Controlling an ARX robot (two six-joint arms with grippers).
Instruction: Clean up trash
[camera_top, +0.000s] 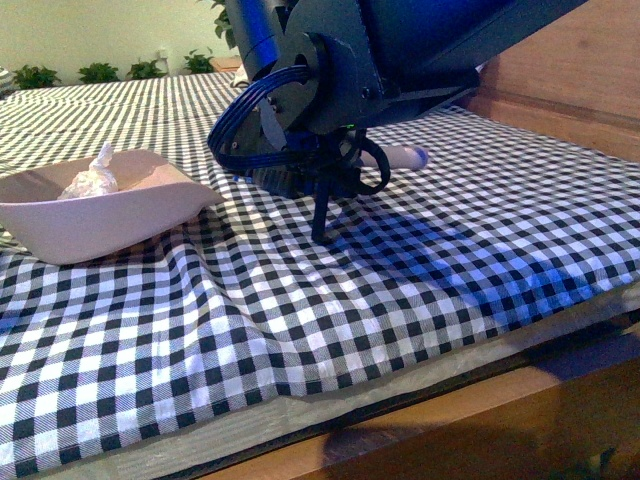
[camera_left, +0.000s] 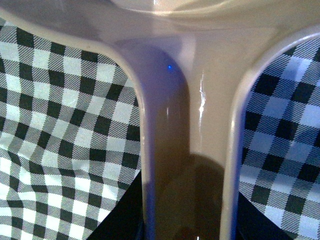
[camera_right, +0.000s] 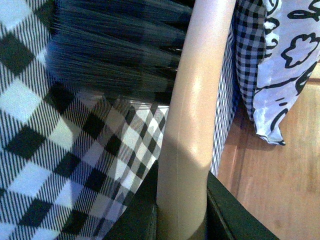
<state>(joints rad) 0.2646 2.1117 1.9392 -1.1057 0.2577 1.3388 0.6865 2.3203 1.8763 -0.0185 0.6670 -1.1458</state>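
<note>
No brand, label or writing is readable anywhere. The trash (camera_top: 93, 177) — a crumpled white wad — lies inside the pale dustpan (camera_top: 120, 222) at nine o'clock in the front view, on the checked cloth (camera_top: 420, 270). The left gripper (camera_left: 187, 220) pinches the dustpan's handle. The right gripper (camera_right: 182, 220) clamps the brush (camera_right: 192, 125) handle — its arm blocks the middle. A patterned pillow (camera_right: 285, 65) lies beside the wood.

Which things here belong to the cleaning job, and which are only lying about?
For the job:
- trash, lying in the dustpan
- brush, handle in the right pincer
- left pincer, on the dustpan handle

Lying about:
- patterned pillow
- checked cloth
- potted plants
</note>
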